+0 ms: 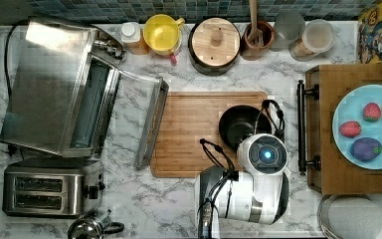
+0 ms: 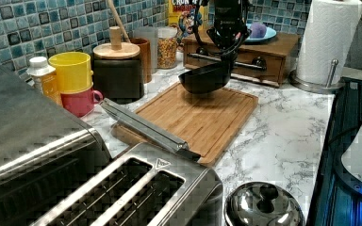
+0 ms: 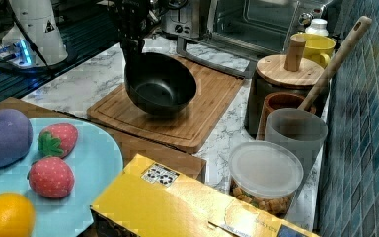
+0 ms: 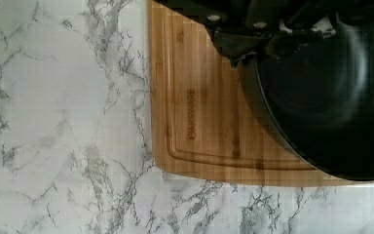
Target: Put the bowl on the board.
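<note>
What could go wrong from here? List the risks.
1. The bowl hangs tilted above the board, held by its rim in the gripper. Released now, it would likely drop and roll.
2. It sits over the board's end near the tray, so it might land partly off the edge.

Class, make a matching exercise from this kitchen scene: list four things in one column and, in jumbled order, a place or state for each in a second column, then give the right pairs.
Things
1. small round black bowl
2. yellow mug with a handle
3. round wooden lid with a knob
4. two red toy strawberries

Places or states
A. on the dark pot
B. on the light blue plate
C. held tilted by the gripper, above the flat rectangular wooden cutting board
D. stacked on a pink mug by the tiled wall

Pairs: 1-C, 2-D, 3-A, 4-B
</note>
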Robot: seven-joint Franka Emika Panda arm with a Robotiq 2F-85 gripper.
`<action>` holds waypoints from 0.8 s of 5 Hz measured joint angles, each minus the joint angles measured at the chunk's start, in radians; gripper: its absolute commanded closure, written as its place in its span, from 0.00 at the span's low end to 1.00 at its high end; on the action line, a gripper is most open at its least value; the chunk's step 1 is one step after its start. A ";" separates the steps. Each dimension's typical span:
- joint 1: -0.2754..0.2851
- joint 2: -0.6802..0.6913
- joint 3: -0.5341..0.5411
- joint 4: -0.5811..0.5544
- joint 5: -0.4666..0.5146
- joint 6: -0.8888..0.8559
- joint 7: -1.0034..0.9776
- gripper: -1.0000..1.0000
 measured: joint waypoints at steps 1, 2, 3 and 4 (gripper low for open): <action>-0.001 0.052 -0.005 0.018 0.000 0.001 0.003 0.50; 0.000 0.105 -0.017 0.053 0.000 0.000 0.003 0.50; -0.001 0.148 -0.021 0.113 0.010 -0.066 0.003 0.50; 0.000 0.189 -0.027 0.182 0.010 -0.124 0.003 0.50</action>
